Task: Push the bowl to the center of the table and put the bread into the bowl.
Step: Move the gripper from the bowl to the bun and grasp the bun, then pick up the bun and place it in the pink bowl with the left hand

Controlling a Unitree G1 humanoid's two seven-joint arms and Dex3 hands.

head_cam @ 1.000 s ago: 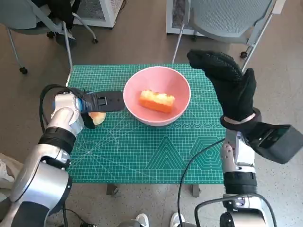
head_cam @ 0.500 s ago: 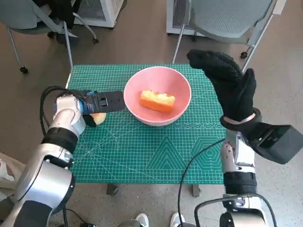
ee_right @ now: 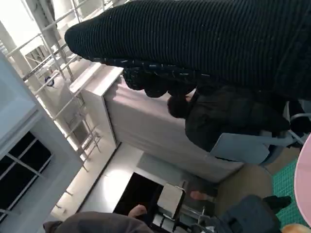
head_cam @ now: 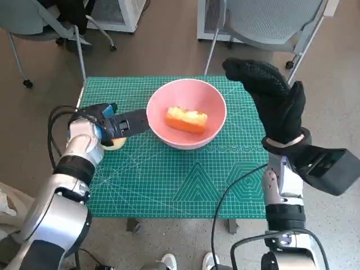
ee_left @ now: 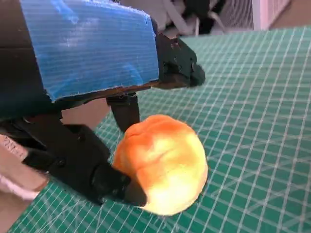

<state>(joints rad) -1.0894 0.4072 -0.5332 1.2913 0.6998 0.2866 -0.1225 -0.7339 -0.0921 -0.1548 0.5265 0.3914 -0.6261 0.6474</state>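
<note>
A pink bowl (head_cam: 212, 129) stands on the green cutting mat (head_cam: 169, 180) near the table's middle, with an orange-yellow slab of bread (head_cam: 186, 120) lying inside it. A round golden bun (head_cam: 117, 143) sits on the mat left of the bowl. My left hand (head_cam: 109, 125) lies over the bun, its fingers curled down around it. In the left wrist view the bun (ee_left: 163, 162) rests on the mat (ee_left: 257, 97) against the black fingers (ee_left: 73, 155), with the blue-taped hand (ee_left: 87, 58) above it. My right hand (head_cam: 273, 101) hangs spread and empty, raised above the bowl's right side; its glove (ee_right: 194, 39) fills the top of the right wrist view.
Grey chairs stand behind the table at the back right (head_cam: 270, 22) and back left (head_cam: 34, 17). The mat covers the tabletop out to its edges. A person in dark clothes (ee_right: 228, 116) sits beyond the table in the right wrist view.
My left hand has turned slightly and closed its fingers, now covering more of the bun. The bowl, the bread and my right hand have stayed put.
</note>
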